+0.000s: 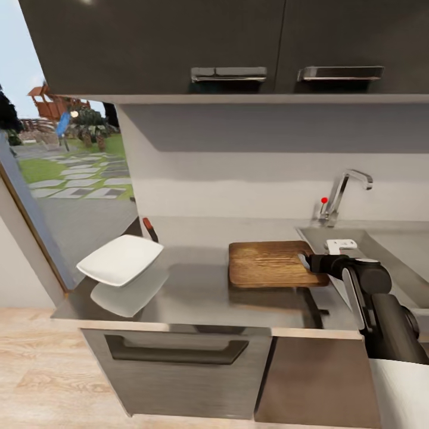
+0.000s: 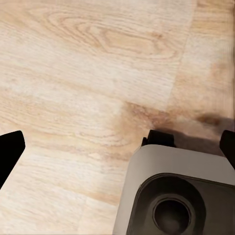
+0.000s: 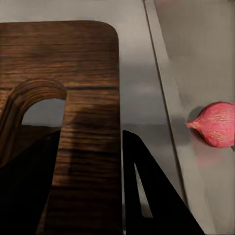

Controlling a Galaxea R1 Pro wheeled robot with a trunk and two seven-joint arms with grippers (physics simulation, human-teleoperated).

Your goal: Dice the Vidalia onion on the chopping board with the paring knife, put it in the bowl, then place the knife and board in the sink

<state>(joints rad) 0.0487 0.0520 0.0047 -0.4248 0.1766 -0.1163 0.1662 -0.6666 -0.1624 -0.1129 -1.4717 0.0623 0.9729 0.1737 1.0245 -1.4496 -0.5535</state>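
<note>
Board grasp at the sink edge; onion not yet fetched.

Grey metallic surface (image 1: pixel 202 292); brown wooden chopping board (image 1: pixel 268 263), its handle end between the right pincer (image 1: pixel 305 261) jaws, apparently clamped; pink onion (image 3: pixel 216 124) just beyond, in the steel sink (image 1: pixel 393 250). Next, likely: release, reach onion.

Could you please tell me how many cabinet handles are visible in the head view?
3: two metal handles on the upper cabinets, one dark recessed handle below the countertop. Others may be hidden.
</note>
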